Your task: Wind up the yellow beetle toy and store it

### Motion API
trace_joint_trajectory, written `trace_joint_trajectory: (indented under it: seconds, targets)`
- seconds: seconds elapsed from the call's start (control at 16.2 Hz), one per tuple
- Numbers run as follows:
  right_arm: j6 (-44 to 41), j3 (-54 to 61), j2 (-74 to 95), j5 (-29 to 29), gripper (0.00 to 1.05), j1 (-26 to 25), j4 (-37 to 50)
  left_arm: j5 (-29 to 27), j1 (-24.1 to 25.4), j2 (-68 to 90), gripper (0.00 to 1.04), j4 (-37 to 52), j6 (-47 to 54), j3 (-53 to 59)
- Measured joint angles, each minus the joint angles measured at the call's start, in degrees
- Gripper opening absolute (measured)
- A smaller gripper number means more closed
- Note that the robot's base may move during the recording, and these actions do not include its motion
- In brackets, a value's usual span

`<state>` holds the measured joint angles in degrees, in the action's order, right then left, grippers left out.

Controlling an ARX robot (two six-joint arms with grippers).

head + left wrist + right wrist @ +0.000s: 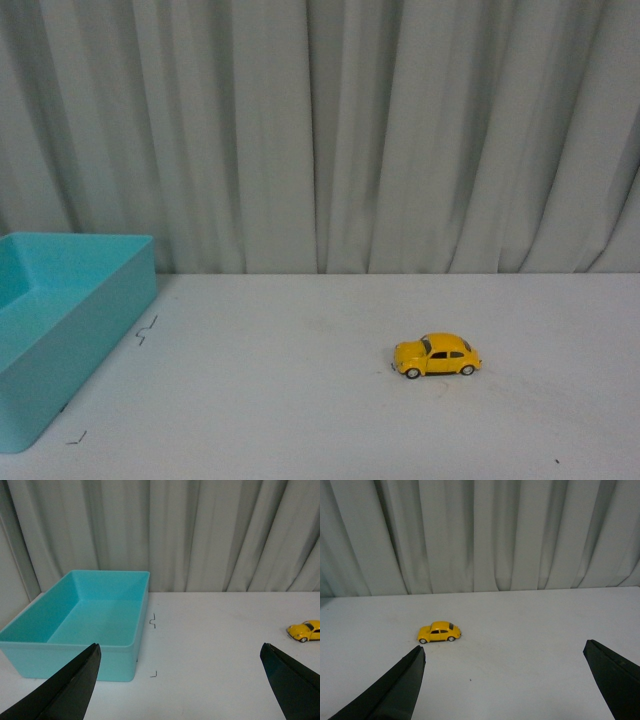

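At the far left of the front view, a turquoise box (95, 335) sits on the white worktop (300, 410), cut off by the picture's edge. It is open-topped with straight walls. Just right of the box, a few small dark marks (147, 331) show on the worktop surface.

Further right, past the middle and well apart from the box, the yellow beetle toy (436, 356) stands upright on its wheels. It is side-on to the camera, alone on bare worktop, and nothing touches it. A pale pleated curtain (320, 130) hangs across the whole back edge.

The left claw (180, 647) is spread wide and grips nothing. Its two dark fingers (75, 685) reach into the picture from either lower corner. In the left wrist view the box (70, 655) lies ahead, partly behind one finger, and its inside shows only a smooth turquoise floor. The toy (305, 630) is small at the far edge of that view, away from the box.

The right claw (504, 646) is also spread wide and pinches nothing. The toy (439, 632) lies ahead of it on the worktop, near the tip of one finger (395, 690) but clear of it, not between the two.
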<state>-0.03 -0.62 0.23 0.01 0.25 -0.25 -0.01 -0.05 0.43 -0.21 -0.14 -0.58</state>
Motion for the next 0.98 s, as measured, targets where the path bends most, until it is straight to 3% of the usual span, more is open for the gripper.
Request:
trace_joint_trajectory:
  seconds: [0.98]
  targets:
    - [0.00,0.00,0.00,0.02,0.98,0.00,-0.02,0.00,0.00,0.00,0.98,-0.02,0.00,0.00]
